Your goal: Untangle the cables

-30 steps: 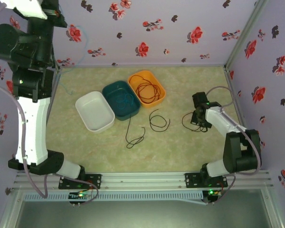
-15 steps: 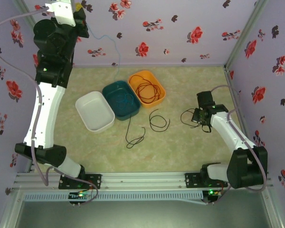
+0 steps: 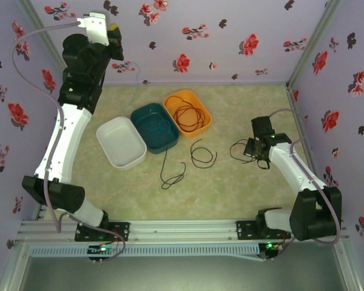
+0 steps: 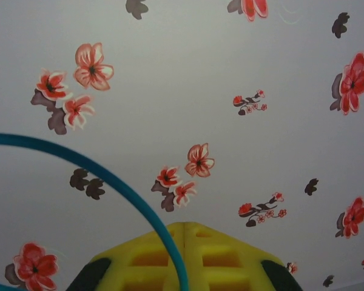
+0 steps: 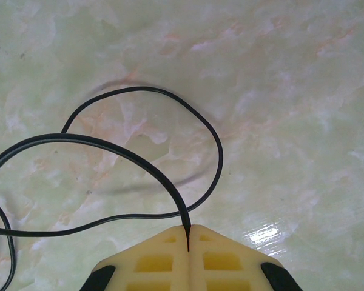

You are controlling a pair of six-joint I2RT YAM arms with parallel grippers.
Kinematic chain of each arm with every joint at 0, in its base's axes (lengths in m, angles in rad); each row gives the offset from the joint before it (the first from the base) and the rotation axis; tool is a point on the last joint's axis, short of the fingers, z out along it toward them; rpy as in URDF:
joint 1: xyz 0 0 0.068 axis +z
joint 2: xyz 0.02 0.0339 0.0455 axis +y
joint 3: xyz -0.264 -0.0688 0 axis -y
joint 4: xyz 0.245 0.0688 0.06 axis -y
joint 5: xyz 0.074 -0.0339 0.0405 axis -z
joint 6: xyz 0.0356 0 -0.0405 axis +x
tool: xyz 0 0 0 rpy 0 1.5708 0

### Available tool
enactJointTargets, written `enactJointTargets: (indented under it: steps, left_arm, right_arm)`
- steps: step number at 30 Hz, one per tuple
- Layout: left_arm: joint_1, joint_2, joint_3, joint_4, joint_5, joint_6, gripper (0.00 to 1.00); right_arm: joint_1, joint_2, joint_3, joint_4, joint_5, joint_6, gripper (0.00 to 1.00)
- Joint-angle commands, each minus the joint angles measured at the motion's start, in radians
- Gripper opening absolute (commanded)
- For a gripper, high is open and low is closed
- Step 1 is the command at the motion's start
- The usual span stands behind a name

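My left gripper (image 3: 113, 28) is raised high against the back wall, shut on a blue cable (image 4: 109, 177) that runs between its yellow fingers (image 4: 230, 254). That cable (image 3: 137, 91) hangs down toward the teal bin (image 3: 137, 121). My right gripper (image 3: 250, 149) is low over the table at the right, shut on a black cable (image 5: 139, 160) whose loops (image 3: 237, 151) lie just left of it. Two more black cables lie loose mid-table, one (image 3: 203, 155) nearer the bins and one (image 3: 173, 176) nearer me. A red-orange cable (image 3: 191, 115) is coiled in the orange bin (image 3: 170, 100).
A white bin (image 3: 118, 142) stands left of the teal one; the three bins sit in a diagonal row at the back of the table. Flowered walls close in the back and both sides. The arm bases sit on the rail at the near edge.
My left arm has swung right along the back wall, carrying the blue cable with it. My right gripper rose slightly with the black cable, then held still.
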Motion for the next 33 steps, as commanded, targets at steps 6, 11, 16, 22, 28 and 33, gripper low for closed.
enactJointTargets:
  steps: [6, 11, 16, 22, 28, 33]
  left_arm:
    - [0.006, -0.018, -0.023, 0.048, 0.021, -0.011, 0.00]
    - [0.002, -0.023, -0.028, 0.039, 0.040, -0.014, 0.00]
    - [-0.002, -0.030, -0.078, 0.036, 0.043, -0.027, 0.00]
    - [-0.008, -0.038, -0.160, 0.054, 0.055, -0.056, 0.00]
    - [-0.011, -0.037, -0.206, 0.049, 0.092, -0.093, 0.00]
    - [-0.036, -0.052, -0.234, 0.031, 0.115, -0.102, 0.00]
  right_arm:
    - [-0.004, 0.002, -0.014, 0.017, -0.024, -0.015, 0.00]
    - [-0.004, -0.003, -0.017, 0.021, -0.027, -0.012, 0.00]
    - [-0.004, -0.007, -0.022, 0.022, -0.029, -0.010, 0.00]
    - [-0.002, -0.008, -0.023, 0.023, -0.026, -0.012, 0.00]
    - [-0.004, -0.002, -0.022, 0.031, -0.032, -0.008, 0.00]
    - [-0.004, -0.001, -0.019, 0.031, -0.029, -0.008, 0.00]
